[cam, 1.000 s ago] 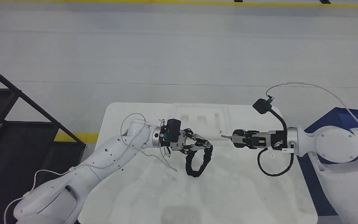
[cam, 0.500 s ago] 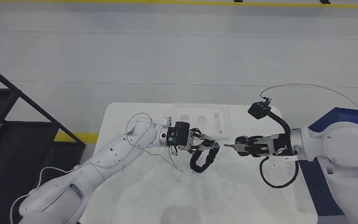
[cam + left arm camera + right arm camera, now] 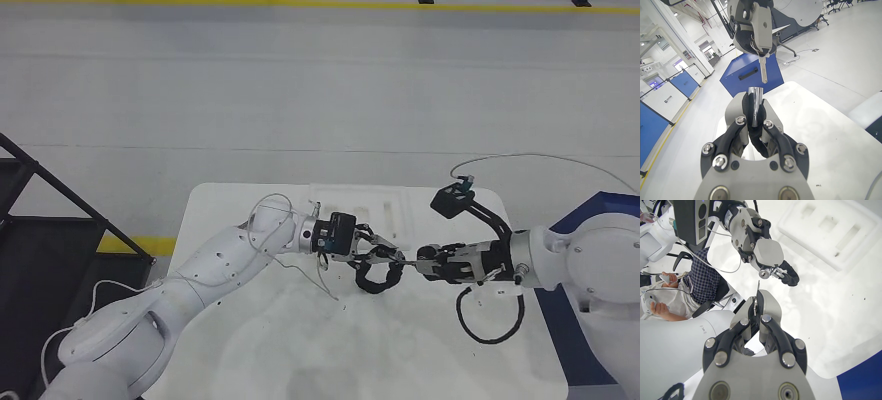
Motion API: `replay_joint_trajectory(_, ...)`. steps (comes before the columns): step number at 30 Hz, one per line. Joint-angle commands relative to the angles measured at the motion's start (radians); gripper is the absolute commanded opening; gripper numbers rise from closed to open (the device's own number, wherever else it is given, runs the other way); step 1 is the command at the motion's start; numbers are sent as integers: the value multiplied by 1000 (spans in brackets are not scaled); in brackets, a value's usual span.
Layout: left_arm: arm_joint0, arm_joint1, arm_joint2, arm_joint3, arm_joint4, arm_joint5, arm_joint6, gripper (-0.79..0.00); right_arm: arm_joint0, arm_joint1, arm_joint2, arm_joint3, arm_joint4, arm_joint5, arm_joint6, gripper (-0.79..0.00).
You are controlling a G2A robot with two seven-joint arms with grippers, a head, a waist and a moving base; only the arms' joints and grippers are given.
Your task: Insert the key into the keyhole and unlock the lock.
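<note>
My left gripper point(image 3: 753, 108) is shut on the lock point(image 3: 755, 106), a chrome cylinder on a black fabric-covered cable loop point(image 3: 375, 280) that hangs below it. The keyhole end point(image 3: 763, 273) faces my right gripper. My right gripper point(image 3: 756, 300) is shut on the silver key point(image 3: 763, 70) by its head, blade pointing at the cylinder. The blade tip point(image 3: 758, 283) stands a short gap from the keyhole, nearly in line with it. Seen from the top, the two grippers meet tip to tip above the middle of the white table point(image 3: 300, 340), key point(image 3: 408, 264) between them.
A white foam tray point(image 3: 829, 232) with several rectangular pockets lies on the table behind the grippers. A blue cabinet point(image 3: 751, 73) stands beside the table on the right arm's side. A thin white cable point(image 3: 325, 280) dangles from the left wrist.
The left gripper carried the lock rightward and the right gripper came toward the front with the key. The wide gap between them has closed to almost nothing.
</note>
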Motion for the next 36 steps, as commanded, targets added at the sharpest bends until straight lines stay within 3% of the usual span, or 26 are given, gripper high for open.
replay_joint_trajectory(1, -1, -5, 2, 7, 8, 8, 8, -785, 4, 1, -4, 0, -2, 11, -12, -785)
replay_joint_trajectory(12, 6, -24, -7, 38, 17, 33, 25, -785, 7, 10, -17, -6, -15, 49, -33, -785)
replay_joint_trajectory(36, 33, -25, -57, 42, 42, 29, 37, -785, 4, 27, -25, 20, 9, 78, -85, -785)
